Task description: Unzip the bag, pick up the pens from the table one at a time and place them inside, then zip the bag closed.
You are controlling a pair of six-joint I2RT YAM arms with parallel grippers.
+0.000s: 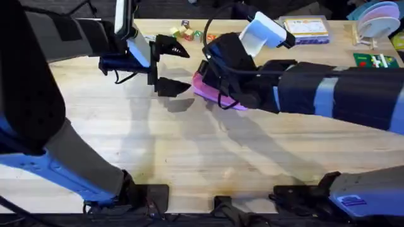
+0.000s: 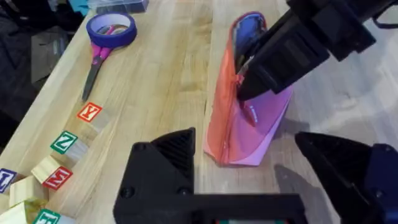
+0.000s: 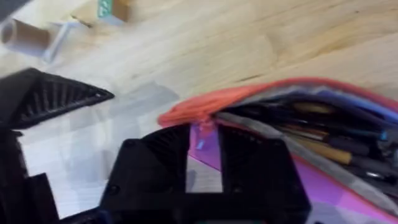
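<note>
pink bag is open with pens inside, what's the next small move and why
Probably the right gripper, closing on the zipper end of the bag, should draw the zip along the opening. The pens already lie inside, and the left gripper hangs open beside the bag, free to steady it.

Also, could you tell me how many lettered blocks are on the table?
5 visible: Y block, Z block, M block in a line from the scissors, two more cut off past them; others may be hidden.
</note>
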